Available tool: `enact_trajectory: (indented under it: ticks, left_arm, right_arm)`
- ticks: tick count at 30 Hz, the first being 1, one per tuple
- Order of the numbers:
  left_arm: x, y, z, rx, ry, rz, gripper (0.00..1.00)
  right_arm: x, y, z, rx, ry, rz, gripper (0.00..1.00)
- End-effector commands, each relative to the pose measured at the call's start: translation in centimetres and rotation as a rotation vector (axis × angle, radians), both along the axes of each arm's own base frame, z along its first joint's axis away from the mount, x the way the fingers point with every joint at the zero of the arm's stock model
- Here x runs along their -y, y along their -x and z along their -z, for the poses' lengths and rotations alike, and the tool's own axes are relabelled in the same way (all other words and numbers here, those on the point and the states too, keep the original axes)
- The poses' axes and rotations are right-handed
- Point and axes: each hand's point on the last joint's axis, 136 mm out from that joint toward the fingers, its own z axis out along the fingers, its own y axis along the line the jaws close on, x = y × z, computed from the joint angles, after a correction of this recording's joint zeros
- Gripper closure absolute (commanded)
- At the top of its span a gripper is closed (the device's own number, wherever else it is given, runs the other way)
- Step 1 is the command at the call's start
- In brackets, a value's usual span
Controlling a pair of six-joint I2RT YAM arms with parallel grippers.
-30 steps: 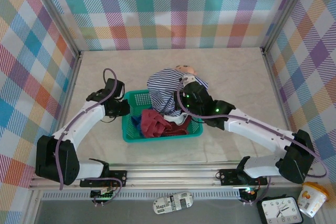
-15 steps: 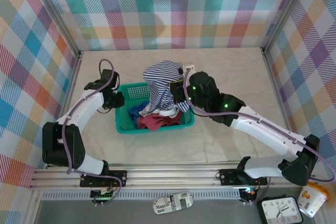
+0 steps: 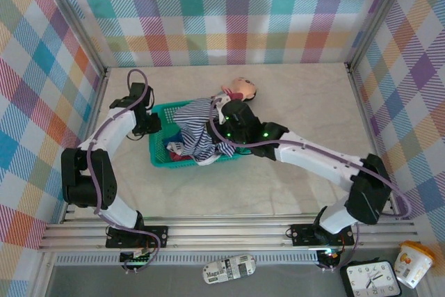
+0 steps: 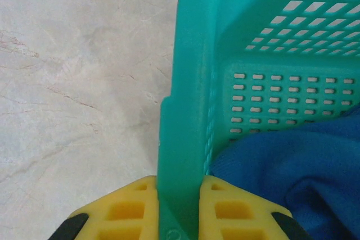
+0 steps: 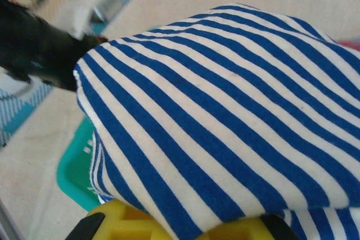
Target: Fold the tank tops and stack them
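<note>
Tank tops: three in all, one striped, one blue and one red, all at the single teal basket point(image 3: 167, 113). The basket stands left of the middle of the table point(image 3: 313, 95), nearer the left edge than the right.

The striped top point(image 3: 197, 129) has thin navy and white stripes. It is bunched up over the basket's right half and hangs over the near rim. The right gripper point(image 5: 183, 223) is at it, slightly open: in the right wrist view the cloth lies across both yellow fingers point(image 5: 118, 222) and runs down between them. The blue top point(image 4: 292, 167) lies inside the basket against its left wall. Of the red top point(image 3: 182, 158) only a small patch shows, low in the basket near the near rim, under the striped cloth.

The left gripper point(image 4: 179, 192) is clamped on the basket's left wall, one yellow finger outside it and one inside.

One doll point(image 3: 240, 90) with a big dark-haired head lies on the table just beyond the basket's far right corner, close beside the right arm's wrist.

On the ledge below the table's near edge sit one pouch point(image 3: 229, 269) with black-and-white print, one clock point(image 3: 368, 279) and one cup point(image 3: 414, 263) with a yellow lid. The lettering on all three is too small to read.
</note>
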Motion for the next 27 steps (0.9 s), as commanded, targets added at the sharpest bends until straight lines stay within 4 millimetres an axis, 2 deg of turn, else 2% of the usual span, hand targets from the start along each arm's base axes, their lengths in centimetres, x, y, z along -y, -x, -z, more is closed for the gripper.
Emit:
enact_trajectory:
  ticks: [1, 4, 6, 9, 13, 17, 19, 21, 23, 24, 27]
  left_arm:
    - [-3.1, 0.5, 1.3, -0.069, -0.08, -0.068, 0.92]
    - [-4.9, -0.2, 0.6, -0.061, -0.116, -0.101, 0.92]
    - [-5.8, -0.8, 0.3, -0.056, -0.125, -0.12, 0.92]
    - [-6.0, -1.7, 0.4, -0.052, -0.108, -0.12, 0.92]
    - [-5.5, -2.3, 1.1, -0.066, -0.078, -0.111, 0.92]
    - [-5.3, -2.5, 1.7, -0.082, -0.064, -0.107, 0.91]
    - [-5.2, -2.5, 2.0, -0.092, -0.058, -0.103, 0.9]
    - [-5.1, -2.4, 2.3, -0.104, -0.055, -0.099, 0.9]
    - [-5.1, -2.4, 2.4, -0.11, -0.054, -0.097, 0.9]
    - [-5.1, -2.4, 2.5, -0.112, -0.053, -0.097, 0.9]
    - [-4.9, -2.3, 2.7, -0.12, -0.042, -0.093, 0.9]
  right_arm:
    - [-0.2, -0.3, -2.2, 0.025, -0.084, -0.003, 0.9]
    - [1.5, -1.4, -4.6, 0.067, -0.078, 0.036, 0.9]
    - [2.8, -2.2, -4.5, 0.048, -0.049, 0.061, 0.9]
    - [4.1, -3.0, -1.8, -0.038, 0.001, 0.073, 0.88]
    - [4.4, -4.3, 1.8, -0.112, 0.068, 0.071, 0.84]
    - [3.6, -6.7, 4.3, -0.145, 0.078, 0.061, 0.8]
    - [2.3, -7.1, 4.4, -0.161, 0.09, 0.007, 0.74]
    - [1.5, -6.7, 4.1, -0.172, 0.101, -0.043, 0.68]
    - [1.5, -5.7, 3.2, -0.136, 0.116, -0.089, 0.6]
    - [1.5, -5.0, 2.8, -0.113, 0.126, -0.122, 0.55]
    - [1.1, -1.1, 2.2, -0.029, 0.149, -0.276, 0.45]
